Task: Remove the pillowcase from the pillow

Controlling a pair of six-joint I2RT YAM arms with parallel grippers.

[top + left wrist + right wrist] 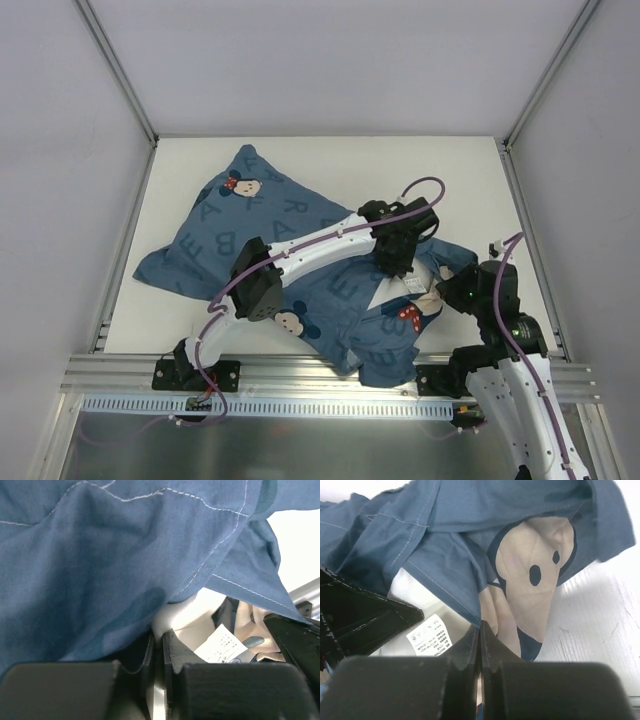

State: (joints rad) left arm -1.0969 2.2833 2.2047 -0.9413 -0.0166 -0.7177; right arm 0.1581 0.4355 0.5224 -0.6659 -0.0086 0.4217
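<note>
The blue printed pillowcase (250,230) lies diagonally on the table with the pillow inside. At its near right end the white pillow (392,292) and its tag (415,286) show through the opening. My left gripper (400,262) reaches across to this opening. In the left wrist view my left gripper (159,635) is shut on a white bulge of pillow (185,615), under the pillowcase (100,555), beside the tag (222,645). My right gripper (448,292) is at the same end. In the right wrist view my right gripper (480,627) is shut on the pillowcase hem (455,600), next to the pillow (405,587).
The white table (450,180) is bounded by metal frame posts and grey walls at the back and sides. An aluminium rail (330,375) runs along the near edge, and the pillowcase hangs slightly over it. The left arm (310,250) lies across the pillowcase.
</note>
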